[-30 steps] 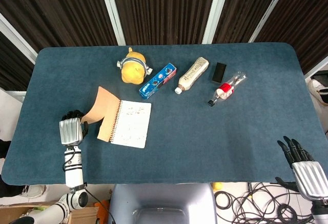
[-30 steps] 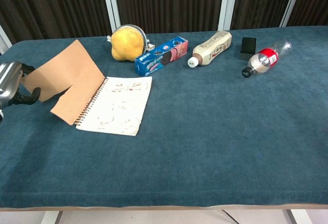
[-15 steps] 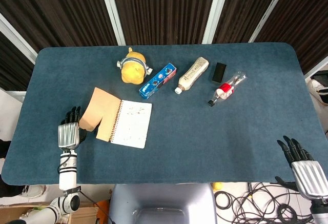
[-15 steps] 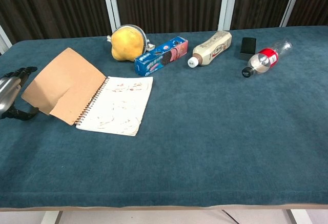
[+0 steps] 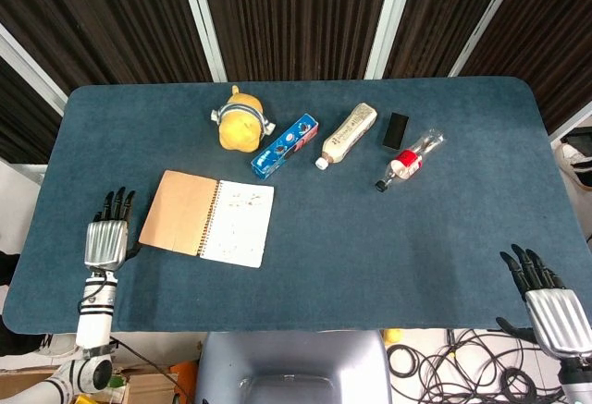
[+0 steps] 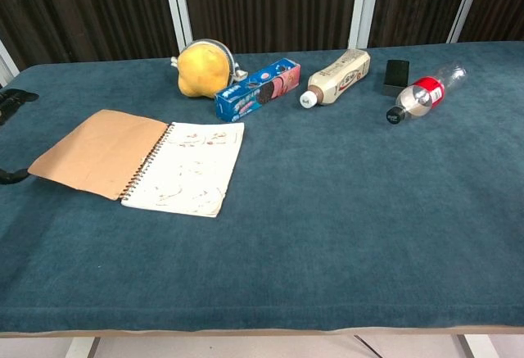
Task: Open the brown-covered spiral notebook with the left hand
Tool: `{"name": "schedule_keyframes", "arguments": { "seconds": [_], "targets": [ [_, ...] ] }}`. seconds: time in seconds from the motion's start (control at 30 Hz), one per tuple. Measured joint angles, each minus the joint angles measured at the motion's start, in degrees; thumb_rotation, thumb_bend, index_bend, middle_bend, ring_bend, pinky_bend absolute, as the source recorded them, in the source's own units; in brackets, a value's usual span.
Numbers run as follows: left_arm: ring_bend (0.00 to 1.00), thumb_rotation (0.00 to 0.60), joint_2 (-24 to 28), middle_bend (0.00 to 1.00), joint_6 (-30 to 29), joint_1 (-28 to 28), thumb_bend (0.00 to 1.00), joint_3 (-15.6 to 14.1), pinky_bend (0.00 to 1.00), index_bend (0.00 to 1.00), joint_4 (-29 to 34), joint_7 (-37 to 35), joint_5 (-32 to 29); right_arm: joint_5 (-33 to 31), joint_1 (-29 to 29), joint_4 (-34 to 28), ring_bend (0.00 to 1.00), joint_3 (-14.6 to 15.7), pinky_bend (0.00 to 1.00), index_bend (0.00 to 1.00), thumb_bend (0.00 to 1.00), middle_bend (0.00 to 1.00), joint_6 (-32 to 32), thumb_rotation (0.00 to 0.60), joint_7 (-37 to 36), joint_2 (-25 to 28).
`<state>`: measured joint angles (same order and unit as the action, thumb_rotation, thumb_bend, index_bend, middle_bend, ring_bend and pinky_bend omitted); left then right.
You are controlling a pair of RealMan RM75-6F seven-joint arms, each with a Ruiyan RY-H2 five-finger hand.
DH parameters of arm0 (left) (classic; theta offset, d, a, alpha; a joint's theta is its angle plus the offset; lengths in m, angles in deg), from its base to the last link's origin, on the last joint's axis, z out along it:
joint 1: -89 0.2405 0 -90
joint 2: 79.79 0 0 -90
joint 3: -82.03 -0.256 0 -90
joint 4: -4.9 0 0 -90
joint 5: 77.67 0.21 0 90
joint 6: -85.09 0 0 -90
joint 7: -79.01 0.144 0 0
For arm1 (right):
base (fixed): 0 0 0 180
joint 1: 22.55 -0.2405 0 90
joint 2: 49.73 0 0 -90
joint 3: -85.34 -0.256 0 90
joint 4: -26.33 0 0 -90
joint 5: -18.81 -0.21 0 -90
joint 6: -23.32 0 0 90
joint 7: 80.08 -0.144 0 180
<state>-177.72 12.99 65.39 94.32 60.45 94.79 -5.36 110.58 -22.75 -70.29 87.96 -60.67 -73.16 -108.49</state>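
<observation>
1. The brown-covered spiral notebook [image 5: 206, 225] lies open near the left edge of the blue felt-covered table [image 5: 370, 247], closer to the front edge than to the back. Its brown cardboard cover [image 5: 178, 224] is turned over to the left and rests almost flat, and the white written page [image 5: 239, 224] faces up on the right of the spiral.
2. I judge that the opening is done: the cover lies on the far side of the spiral and nothing holds it, so it stays open by its own weight.
3. The left hand [image 5: 105, 238] is at the left edge of the table, just beside the cover with its thumb touching the cover's corner. Its fingers are spread and straight, pointing to the back edge, and it holds nothing. In the chest view only dark fingertips show at the picture's border.
4. The right hand [image 5: 546, 304] is at the front right corner, partly over the table, fingers apart and empty, well away from the notebook; the task does not need it.
5. Along the back edge lie things the task does not touch: a yellow round plush toy [image 5: 240, 119], a blue biscuit box [image 5: 285, 145], a beige bottle [image 5: 347, 135], a small black block [image 5: 395, 131] and a clear plastic bottle with red label [image 5: 408, 160].
</observation>
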Motion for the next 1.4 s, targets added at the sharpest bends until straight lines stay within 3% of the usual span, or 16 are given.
{"name": "schedule_keyframes", "arguments": {
  "seconds": [0.23, 0.43, 0.57, 0.7, 0.83, 1.13, 1.4],
  "targets": [
    [0.0, 0.6, 4.7, 0.0, -2.2, 1.5, 0.26, 0.1, 0.31, 0.0, 4.2, 2.8, 0.0, -0.6, -0.1, -0.1, 0.0, -0.2, 0.24, 0.0, 0.0, 0.0, 0.3, 0.6, 0.7, -0.3],
    [0.01, 0.6, 11.3, 0.0, -10.4, 4.3, 0.26, -1.2, 0.29, 0.0, 9.6, 0.7, 4.6, -1.0, 0.0, 0.4, 0.0, -1.4, 0.24, 0.0, 0.0, 0.0, -1.5, 0.6, 1.2, -1.8],
    [0.01, 0.6, 17.6, 0.0, -13.1, 7.6, 0.26, -3.9, 0.29, 0.0, 17.9, -7.3, 7.9, -1.7, 0.3, 0.8, 0.0, -2.4, 0.24, 0.0, 0.0, 0.0, -2.7, 0.6, 2.0, -3.3],
    [0.01, 0.6, 26.8, 0.0, -13.3, 11.1, 0.26, -8.8, 0.29, 0.0, 28.8, -13.6, 11.1, -2.6, 0.3, 1.0, 0.0, -3.1, 0.24, 0.0, 0.0, 0.0, -3.0, 0.6, 3.3, -4.6],
    [0.01, 0.6, 33.3, 0.0, -13.0, 14.0, 0.26, -13.9, 0.3, 0.0, 34.7, -16.1, 15.6, -3.0, 0.1, 1.0, 0.0, -3.2, 0.24, 0.0, 0.0, 0.0, -2.4, 0.6, 3.9, -4.8],
    [0.01, 0.6, 33.3, 0.0, -11.1, 15.1, 0.26, -14.0, 0.3, 0.0, 37.4, -9.1, 14.0, -2.0, 0.2, 1.4, 0.0, -2.8, 0.24, 0.0, 0.0, 0.0, -3.0, 0.6, 2.4, -4.4],
    [0.01, 0.6, 33.4, 0.0, -9.4, 15.1, 0.26, -13.3, 0.3, 0.0, 38.9, -7.5, 12.3, -2.1, 0.4, 1.3, 0.0, -2.8, 0.24, 0.0, 0.0, 0.0, -3.3, 0.6, 2.7, -4.6]
  ]
}}
